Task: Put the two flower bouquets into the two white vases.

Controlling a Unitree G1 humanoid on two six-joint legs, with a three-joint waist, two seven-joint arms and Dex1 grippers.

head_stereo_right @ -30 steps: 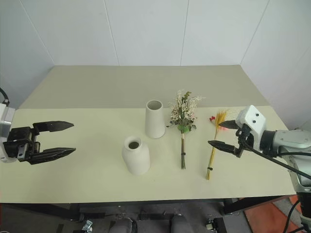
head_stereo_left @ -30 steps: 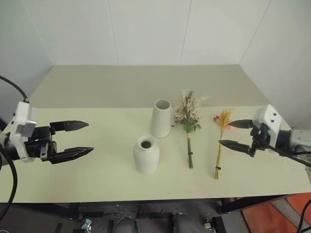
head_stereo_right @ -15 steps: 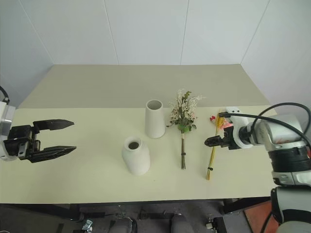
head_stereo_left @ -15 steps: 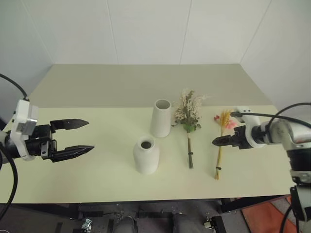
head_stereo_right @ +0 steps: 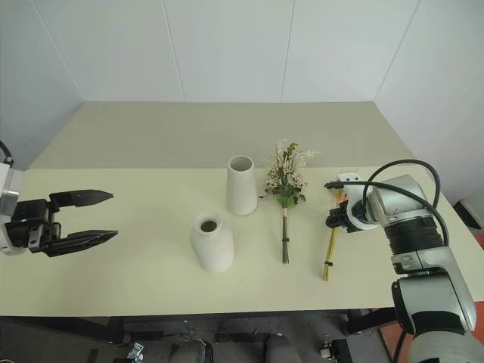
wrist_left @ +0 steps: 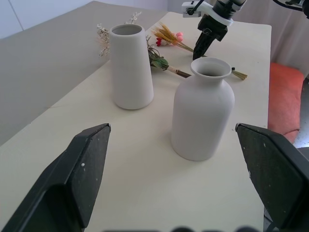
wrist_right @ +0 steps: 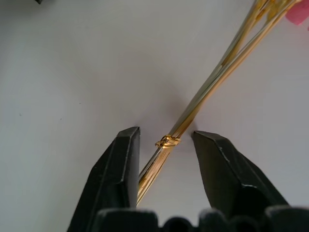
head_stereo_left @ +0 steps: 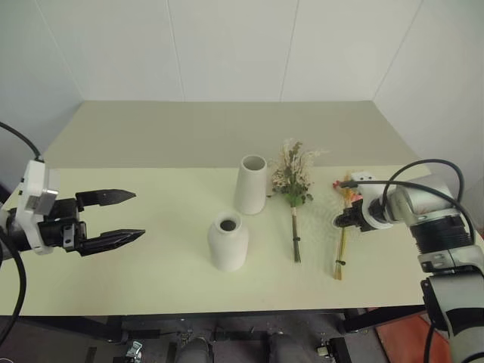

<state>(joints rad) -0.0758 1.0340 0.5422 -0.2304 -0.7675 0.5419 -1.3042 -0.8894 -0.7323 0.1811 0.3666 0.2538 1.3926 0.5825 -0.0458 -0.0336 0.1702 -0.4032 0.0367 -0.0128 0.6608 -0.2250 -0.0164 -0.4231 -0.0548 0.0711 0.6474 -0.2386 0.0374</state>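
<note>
Right hand [wrist_right: 164, 145] straddles wheat bouquet [head_stereo_left: 342, 240], not clamped; both vases [head_stereo_left: 250, 184] [head_stereo_left: 228, 240] empty.

wheat bouquet [wrist_right: 207, 92] stems cut off past both fingers, right gripper [head_stereo_left: 342, 221] fingertips visible on either side of the stems

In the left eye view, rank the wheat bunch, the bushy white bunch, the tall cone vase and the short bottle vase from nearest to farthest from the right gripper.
From the right gripper:
1. Wheat bunch: its stems lie between the fingers.
2. Bushy white bunch: next toward the table's middle.
3. Tall cone vase: just past that bunch.
4. Short bottle vase: farthest, toward the left gripper's side and nearer the front edge.
</note>
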